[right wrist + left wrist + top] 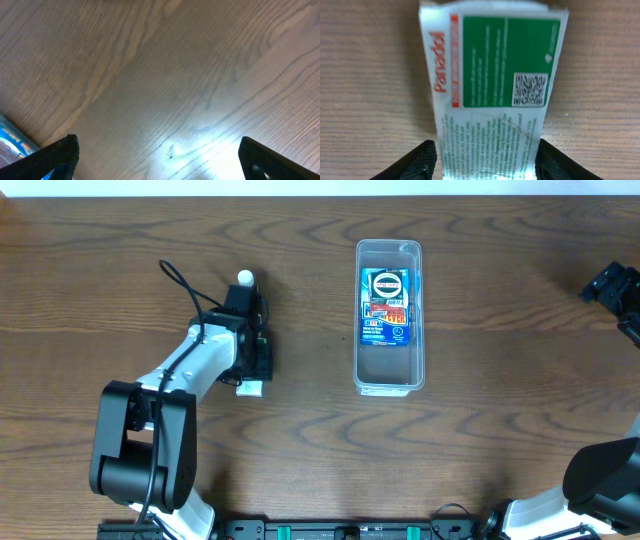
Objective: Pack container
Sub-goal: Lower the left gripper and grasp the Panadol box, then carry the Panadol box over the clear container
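Quick rundown of the wooden table. The container sits a bit right of centre, towards the far edge, with its long side running away from the robot. It's clear plastic, and one blue printed pack lies flat in it, filling the far and middle part, so the near end is just bare plastic. The left gripper is low over the table, well to the left of the container. In the left wrist view its two black fingers stand either side of a white and green Panadol box, not yet closed on it. The box has red lettering down one edge and a QR code on the green panel. From overhead the arm covers most of it, and only a small white bit shows below the gripper. The right gripper is way off at the right edge of the table, well apart from the container. Its fingers are spread wide, with nothing between them but wood grain and a bright light reflection. There's a sliver of blue print in the lower left corner of the right wrist view, and I can't tell what it belongs to.
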`<state>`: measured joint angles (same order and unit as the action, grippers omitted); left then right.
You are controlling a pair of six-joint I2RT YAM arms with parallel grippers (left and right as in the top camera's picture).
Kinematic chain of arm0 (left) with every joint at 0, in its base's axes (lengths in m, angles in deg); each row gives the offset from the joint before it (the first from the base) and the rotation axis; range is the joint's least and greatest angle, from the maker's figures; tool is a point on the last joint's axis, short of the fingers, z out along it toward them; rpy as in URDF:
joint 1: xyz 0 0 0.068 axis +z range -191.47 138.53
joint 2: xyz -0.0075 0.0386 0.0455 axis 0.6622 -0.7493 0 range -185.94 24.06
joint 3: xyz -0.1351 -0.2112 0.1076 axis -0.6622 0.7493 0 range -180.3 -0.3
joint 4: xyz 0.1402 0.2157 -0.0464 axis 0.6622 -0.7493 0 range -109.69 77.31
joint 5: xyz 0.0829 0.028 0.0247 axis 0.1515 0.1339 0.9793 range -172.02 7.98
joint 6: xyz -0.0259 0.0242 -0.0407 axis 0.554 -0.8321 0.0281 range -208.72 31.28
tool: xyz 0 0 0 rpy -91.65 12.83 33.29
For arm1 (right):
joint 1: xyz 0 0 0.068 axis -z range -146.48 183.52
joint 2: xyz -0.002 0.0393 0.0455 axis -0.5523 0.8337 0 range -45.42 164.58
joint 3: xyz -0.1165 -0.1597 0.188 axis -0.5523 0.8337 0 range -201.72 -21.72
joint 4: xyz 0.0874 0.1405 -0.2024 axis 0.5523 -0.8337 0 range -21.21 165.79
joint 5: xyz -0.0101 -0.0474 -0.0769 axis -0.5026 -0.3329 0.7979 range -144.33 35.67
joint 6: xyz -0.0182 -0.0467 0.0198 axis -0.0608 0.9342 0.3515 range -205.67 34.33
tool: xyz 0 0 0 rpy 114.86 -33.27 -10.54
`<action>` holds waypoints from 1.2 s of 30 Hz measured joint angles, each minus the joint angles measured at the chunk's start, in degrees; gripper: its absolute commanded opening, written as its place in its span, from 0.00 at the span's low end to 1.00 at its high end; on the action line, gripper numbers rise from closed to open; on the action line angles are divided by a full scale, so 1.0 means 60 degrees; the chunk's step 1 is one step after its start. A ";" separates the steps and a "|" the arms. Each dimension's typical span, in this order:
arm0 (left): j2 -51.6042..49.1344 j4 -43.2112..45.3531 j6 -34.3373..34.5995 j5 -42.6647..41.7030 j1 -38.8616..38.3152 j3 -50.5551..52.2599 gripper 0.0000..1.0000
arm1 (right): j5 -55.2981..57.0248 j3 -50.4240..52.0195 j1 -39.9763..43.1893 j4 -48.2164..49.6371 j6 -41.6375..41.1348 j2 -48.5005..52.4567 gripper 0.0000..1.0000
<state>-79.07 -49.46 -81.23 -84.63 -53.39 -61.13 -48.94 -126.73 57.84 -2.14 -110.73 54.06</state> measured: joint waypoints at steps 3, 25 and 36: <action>0.0000 0.0087 0.0000 0.0000 -0.0033 0.0015 0.64 | 0.0000 0.0000 0.0000 0.0000 0.0000 0.0000 0.99; 0.0000 0.0149 0.0033 0.0000 -0.0033 0.0015 0.54 | 0.0000 0.0000 0.0000 0.0000 0.0000 0.0000 0.99; 0.0000 0.0149 0.0033 0.0000 -0.0033 0.0015 0.45 | 0.0000 0.0000 0.0000 0.0000 0.0000 0.0000 0.99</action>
<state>-79.07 -48.57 -81.04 -84.63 -53.59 -61.05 -48.94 -126.73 57.84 -2.14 -110.73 54.06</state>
